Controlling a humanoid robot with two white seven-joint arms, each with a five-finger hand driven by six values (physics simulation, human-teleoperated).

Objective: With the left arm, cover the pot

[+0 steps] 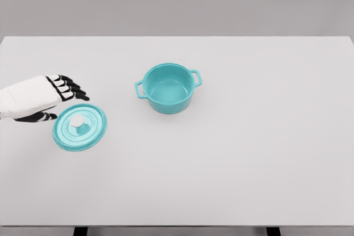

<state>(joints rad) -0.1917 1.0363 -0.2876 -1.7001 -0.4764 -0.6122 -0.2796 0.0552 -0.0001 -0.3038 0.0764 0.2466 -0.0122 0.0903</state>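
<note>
Fingers of left hand (47, 98) spread, empty, just beside lid (79, 127)

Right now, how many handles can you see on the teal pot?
2: one handle on the pot faces the left hand; the other handle is on the far right rim.

A broad, matte white rectangular table (249, 164) fills most of the view; light falls evenly. Behind it stands a plain grey wall (177, 1).
</note>
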